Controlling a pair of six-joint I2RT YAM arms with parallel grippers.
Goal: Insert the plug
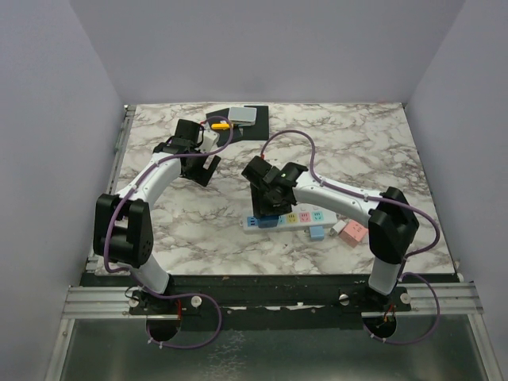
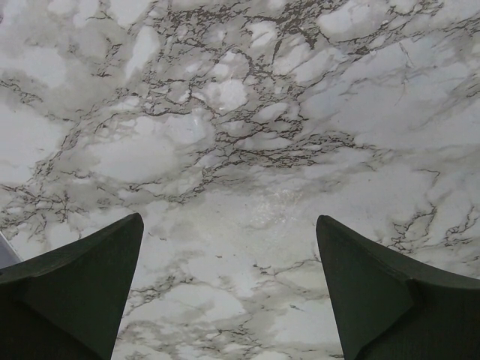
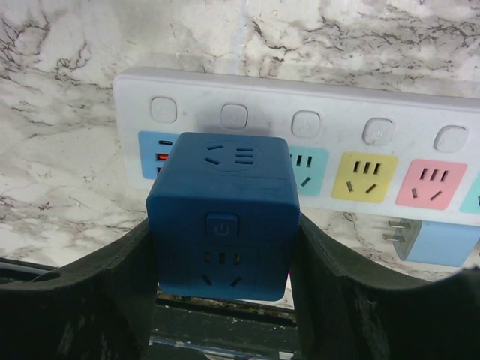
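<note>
The prongs of the blue cube plug (image 3: 221,187) are hidden from me, on the side turned toward the power strip (image 3: 315,124), so I cannot tell whether they have gone into a socket. The cube covers most of the strip's blue end section, where only a sliver with small ports shows at its left. From above, my right pincer (image 1: 267,208) and wrist block nearly all of the cube. My right pincer holds it by its two side faces, at the left end of the strip, near the table's front edge. One socket face looks up at my wrist camera, and a face with a button and another socket looks back toward me. The cube has no clear long side; the strip runs left to right. A pale blue plug (image 3: 436,244) lies just beside the strip, cut off at the frame edge. My left pincer (image 2: 229,219) is spread wide over the bare marble table (image 2: 240,112), holding nothing.
</note>
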